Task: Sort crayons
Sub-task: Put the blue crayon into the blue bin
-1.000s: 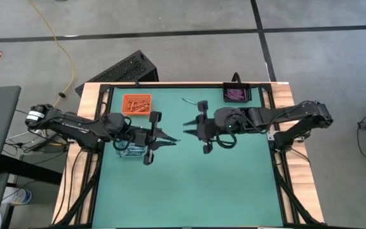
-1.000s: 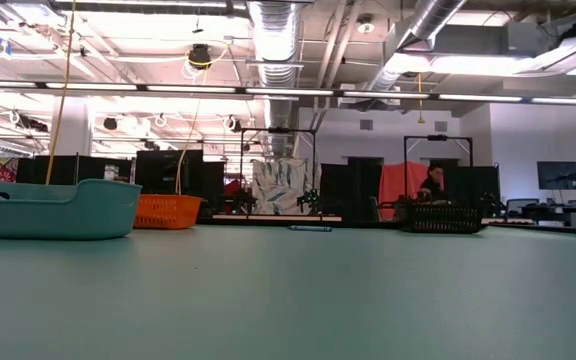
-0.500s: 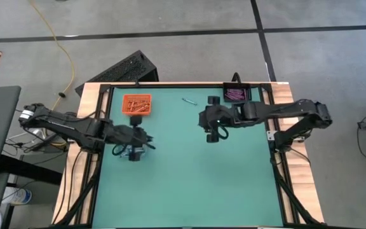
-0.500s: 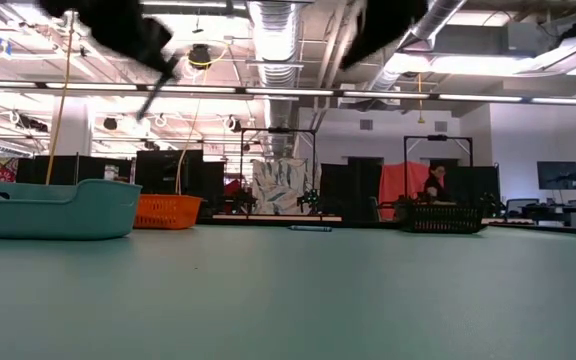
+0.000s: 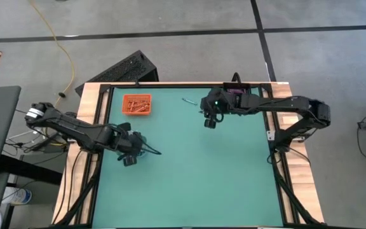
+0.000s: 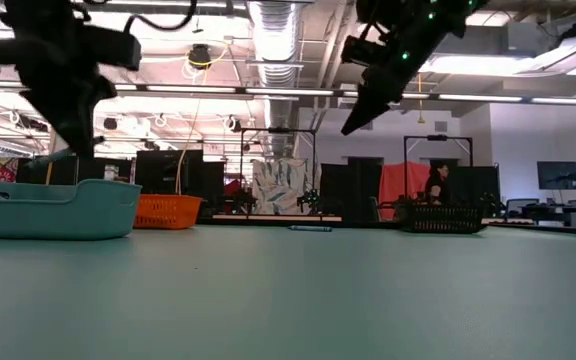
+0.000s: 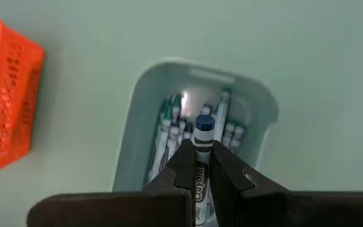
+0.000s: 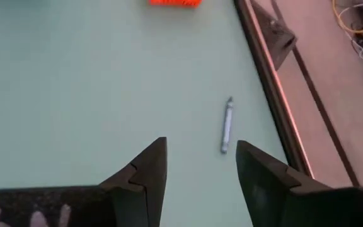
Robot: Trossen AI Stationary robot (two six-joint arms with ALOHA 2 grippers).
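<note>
My left gripper (image 7: 200, 165) points down over a pale, clear-walled tray (image 7: 257, 113) that holds several blue-grey crayons (image 7: 169, 132). It is shut on a blue crayon (image 7: 205, 123). In the high view this gripper (image 5: 132, 150) covers the tray. My right gripper (image 8: 200, 146) hangs open above the table near its far edge. A loose blue-grey crayon (image 8: 225, 127) lies flat on the table just ahead of it, also seen from above (image 5: 188, 100). An orange tray (image 5: 136, 104) holds orange-red crayons. My left gripper pinches the blue crayon's paper-wrapped shaft (image 7: 200, 173) between its two fingers. The fingers come from above and grip across the crayon. Its blue end (image 7: 205, 121) sticks out past the fingertips, pointing sideways above the tray's opening.
A black tray (image 5: 237, 94) with purple crayons sits at the far right corner, partly under my right arm. The table's wooden rim (image 8: 276, 120) runs close beside the loose crayon. In the low view the pale tray (image 6: 53, 208), orange tray (image 6: 168, 211) and black tray (image 6: 444, 218) stand along the far side.
My left gripper has drawn back from the table's middle toward the left edge, sunk, and tipped from level to pointing down over the pale tray, keeping the crayon. My right gripper has gone from the middle toward the far edge and down, nearer the loose crayon.
</note>
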